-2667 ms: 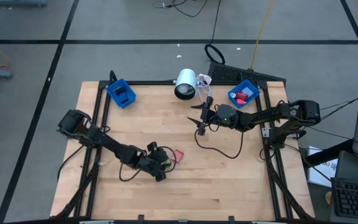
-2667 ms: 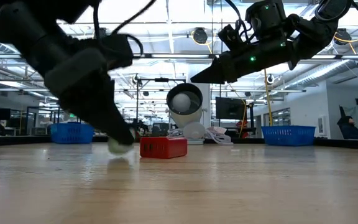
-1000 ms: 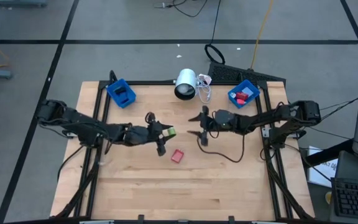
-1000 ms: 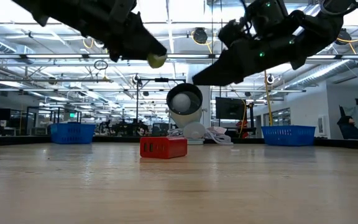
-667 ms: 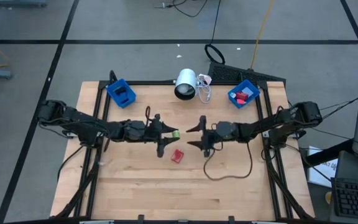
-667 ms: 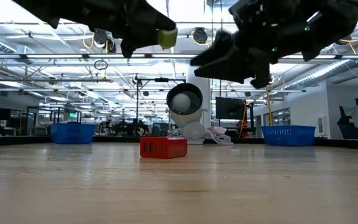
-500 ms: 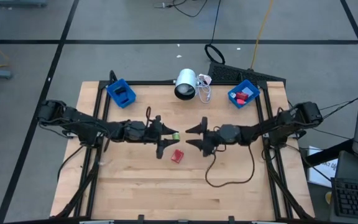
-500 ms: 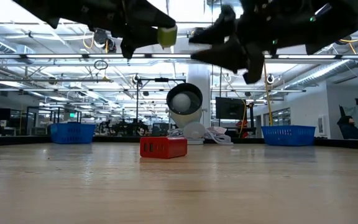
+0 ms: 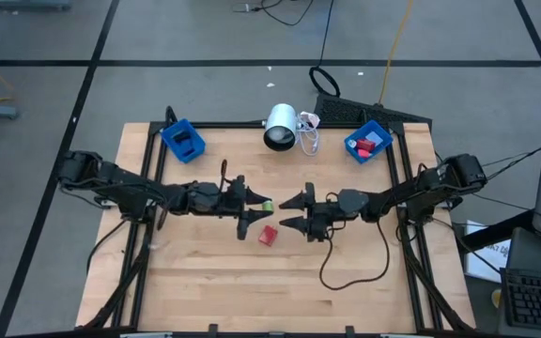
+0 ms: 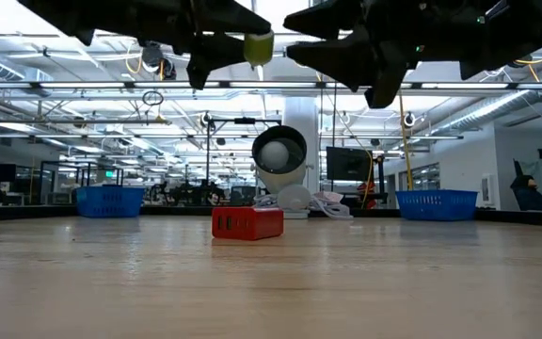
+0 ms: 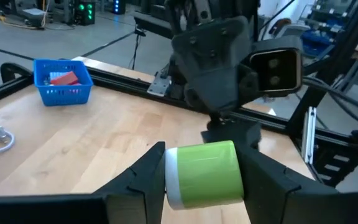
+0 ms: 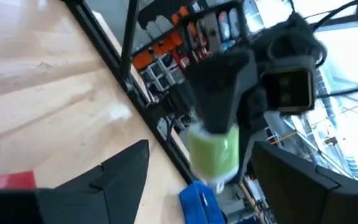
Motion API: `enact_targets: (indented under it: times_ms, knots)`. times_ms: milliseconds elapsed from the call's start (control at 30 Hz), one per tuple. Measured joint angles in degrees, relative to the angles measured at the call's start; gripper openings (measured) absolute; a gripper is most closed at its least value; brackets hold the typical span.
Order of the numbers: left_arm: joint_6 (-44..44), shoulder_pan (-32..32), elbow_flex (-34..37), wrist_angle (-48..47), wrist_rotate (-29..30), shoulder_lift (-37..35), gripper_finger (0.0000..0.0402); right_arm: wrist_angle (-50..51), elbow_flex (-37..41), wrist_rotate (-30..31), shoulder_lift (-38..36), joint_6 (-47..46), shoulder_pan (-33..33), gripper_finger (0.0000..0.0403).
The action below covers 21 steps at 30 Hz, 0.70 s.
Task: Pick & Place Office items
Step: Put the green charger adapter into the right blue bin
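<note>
A small green cylinder with a white end sits in my left gripper, high above the middle of the table. My right gripper is open and faces it from the table's right, a short gap away, fingers level. A red block lies flat on the table below the two grippers. My left gripper pinches the green cylinder between its two fingers. The white end lies against one finger and the green end against the other. The fingers reach level toward the table's right. The cylinder is lifted clear.
A blue bin stands at the far left and another, holding red pieces, at the far right. A white lamp-like cylinder with a cable lies at the far edge between them. A black cable loops over the near right of the table.
My right gripper has moved toward the table's left and near edge, closing on the left gripper, and has turned level with its open fingers facing the green cylinder. My left gripper has carried the cylinder well up from near the table top. The red block has stayed put.
</note>
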<state>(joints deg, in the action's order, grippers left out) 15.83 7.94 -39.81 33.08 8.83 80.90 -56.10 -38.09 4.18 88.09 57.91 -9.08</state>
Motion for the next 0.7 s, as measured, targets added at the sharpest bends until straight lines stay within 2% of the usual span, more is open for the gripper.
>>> enact_targets:
  times_ms: [200, 333, 533, 700]
  knots:
    - [-0.5, -0.1, -3.2, 1.8, -0.3, 5.1, 0.0162, 0.6, -1.7, 0.2, 0.9, -0.2, 0.1, 0.0286]
    - [-2.3, -0.4, -5.6, 1.3, -2.7, 6.3, 0.0164, 1.3, -1.8, 0.2, 0.9, -0.4, 0.4, 0.0279]
    - [-3.6, -0.6, -7.0, 1.3, -3.0, 6.6, 0.0162, 1.0, -1.8, 0.1, 0.9, -0.4, 0.4, 0.0252]
    - [-3.3, -1.3, -7.2, 1.2, -3.2, 7.3, 0.0162, 1.0, -1.8, 0.4, 0.9, 0.0, 0.4, 0.0210]
